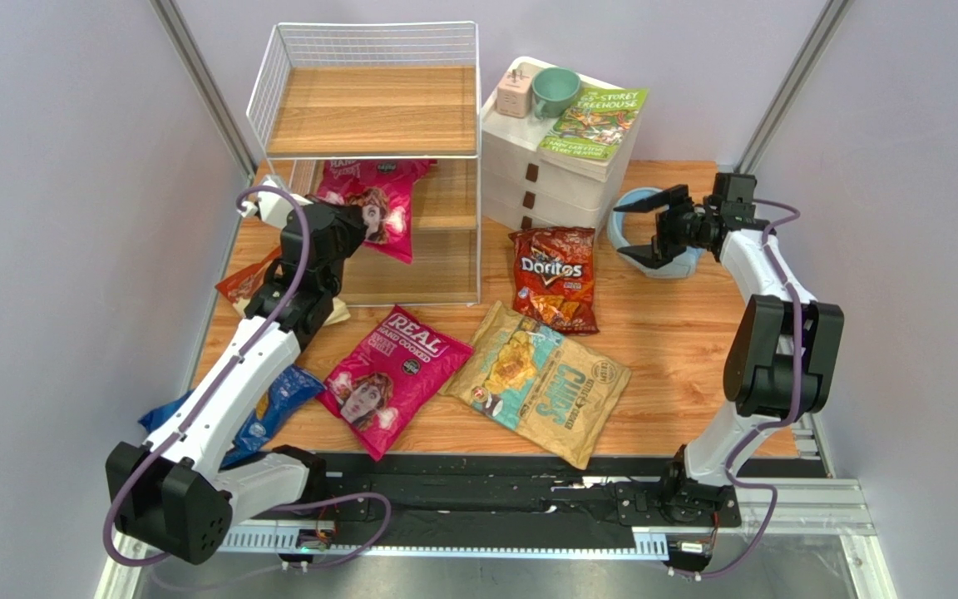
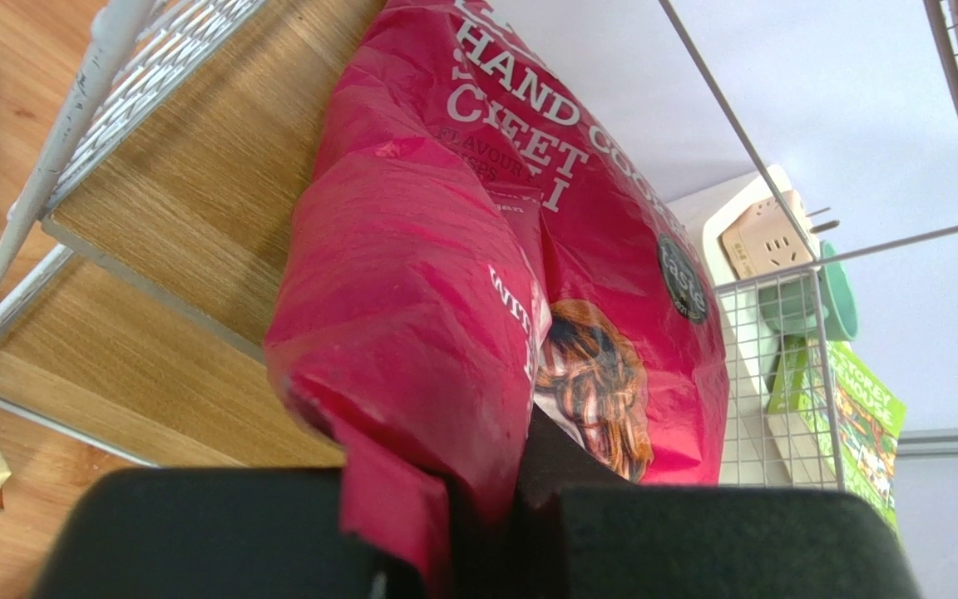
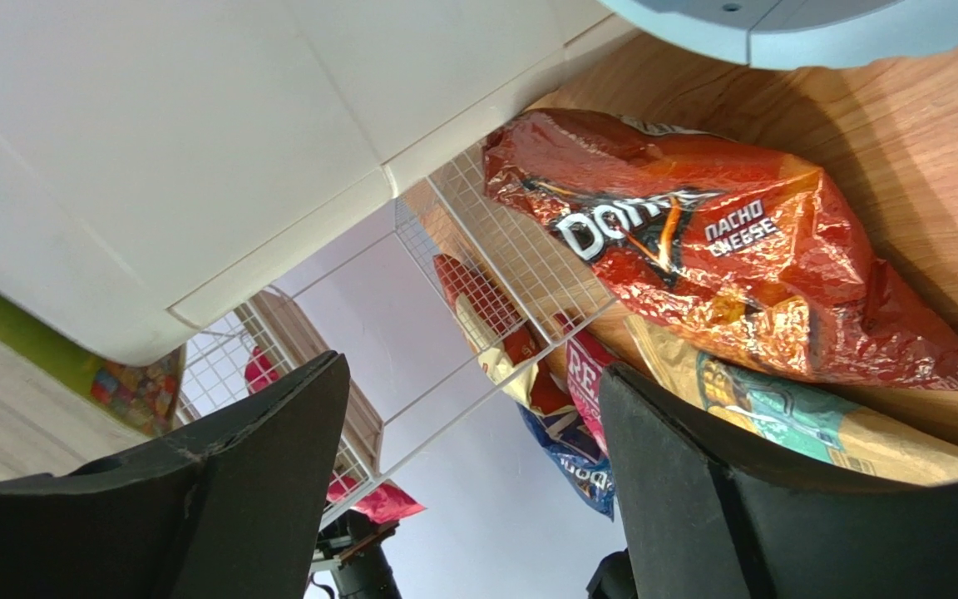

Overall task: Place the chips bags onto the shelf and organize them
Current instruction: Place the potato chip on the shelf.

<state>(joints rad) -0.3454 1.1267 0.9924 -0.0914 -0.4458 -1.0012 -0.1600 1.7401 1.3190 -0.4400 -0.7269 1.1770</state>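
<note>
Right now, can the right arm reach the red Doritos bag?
Probably yes. The right gripper is open and empty, and the red Doritos bag lies flat on the table nearby with nothing between them.

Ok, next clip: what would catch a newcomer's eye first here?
The left gripper, shut on a magenta chips bag, holding it half inside the white wire shelf under its top tier. Then bright bags loose on the table in front: a second magenta bag, a tan-and-teal bag and red Doritos. The right gripper hangs open at far right.

On your wooden counter (image 1: pixel 672 362): the shelf (image 1: pixel 372 115), a red Doritos bag (image 1: pixel 554 277), a tan CHIPS bag (image 1: pixel 537 382), a magenta bag (image 1: pixel 387 377).
</note>
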